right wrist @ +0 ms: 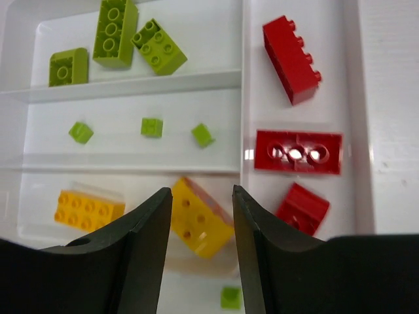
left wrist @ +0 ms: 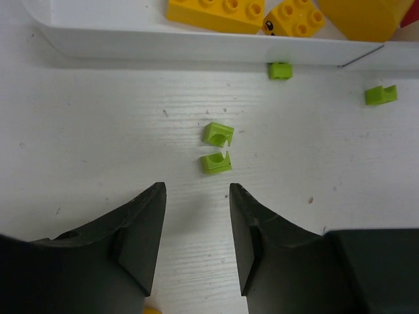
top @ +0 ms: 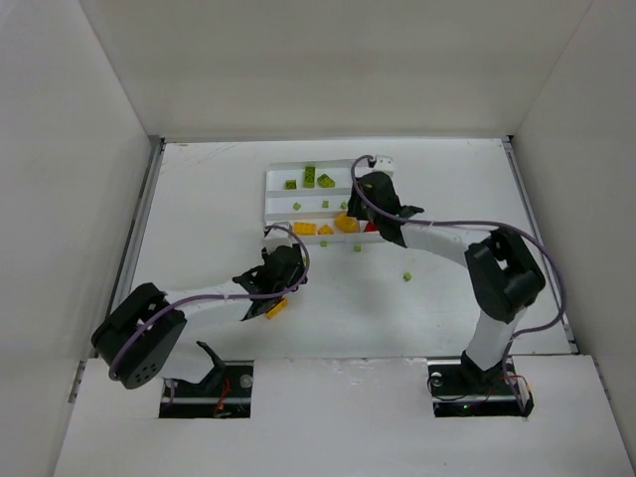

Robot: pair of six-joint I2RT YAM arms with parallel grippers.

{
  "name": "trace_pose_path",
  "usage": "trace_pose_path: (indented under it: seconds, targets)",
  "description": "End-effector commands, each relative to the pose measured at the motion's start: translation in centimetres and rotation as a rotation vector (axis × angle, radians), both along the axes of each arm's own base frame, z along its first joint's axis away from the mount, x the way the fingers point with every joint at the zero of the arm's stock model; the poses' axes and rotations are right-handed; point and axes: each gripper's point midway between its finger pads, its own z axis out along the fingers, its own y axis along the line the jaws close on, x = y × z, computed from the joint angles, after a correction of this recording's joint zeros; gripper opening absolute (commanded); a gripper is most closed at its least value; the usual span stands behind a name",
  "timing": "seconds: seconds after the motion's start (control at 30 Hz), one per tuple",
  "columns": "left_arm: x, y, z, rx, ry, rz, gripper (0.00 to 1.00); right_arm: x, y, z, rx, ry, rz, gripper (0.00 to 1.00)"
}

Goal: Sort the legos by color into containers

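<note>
1. Right end effector (right wrist: 201,191): jaws partly open, gripping nothing. It hangs over the tray (right wrist: 131,84), tips above the lowest slot.
2. Just past its tips a yellow brick (right wrist: 200,226) lies tilted in that slot. A second yellow brick (right wrist: 88,209) sits flat at lower left.
3. Middle slot: three green bits (right wrist: 152,127) in a row. Top slot: three green bricks (right wrist: 114,31), upper left of the frame.
4. Crosswise slot at right: three red bricks (right wrist: 298,152), one above another in the frame.
5. Left end effector (left wrist: 196,190): jaws partly open, nothing between the tips, low over the desk (left wrist: 98,131) outside the tray.
6. Just ahead of its tips, a green pair (left wrist: 218,133) lies at frame centre. A third green piece (left wrist: 280,70) sits just beside the tray's outer wall at the top, and a fourth green piece (left wrist: 380,95) lies at upper right.
7. In the top view, a stray green piece (top: 406,275) lies right of centre, well apart from the tray. A loose yellow brick (top: 276,308) shows at the left end effector's lower edge; I cannot tell whether they touch.
</note>
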Motion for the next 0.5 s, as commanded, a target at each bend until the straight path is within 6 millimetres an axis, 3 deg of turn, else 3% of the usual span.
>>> trace_pose_path:
  seconds: [0.0, 0.23, 0.37, 0.47]
  targets:
    - [1.9, -1.4, 2.3, -0.017, -0.069, -0.001, 0.39, -2.1, -0.7, 4.4, 0.083, -0.112, -0.022, 0.48]
    - [2.6, -3.0, 0.9, 0.011, -0.035, -0.027, 0.37, -8.3, -2.7, 1.7, 0.132, -0.062, -0.045, 0.50]
    - [2.6, -3.0, 0.4, 0.032, -0.029, -0.026, 0.34, -10.9, -7.4, 0.9, 0.088, -0.089, -0.190, 0.58]
    - [2.7, -2.7, 0.1, 0.047, -0.026, -0.018, 0.32, -13.0, -9.7, -0.9, 0.062, -0.042, -0.247, 0.62]
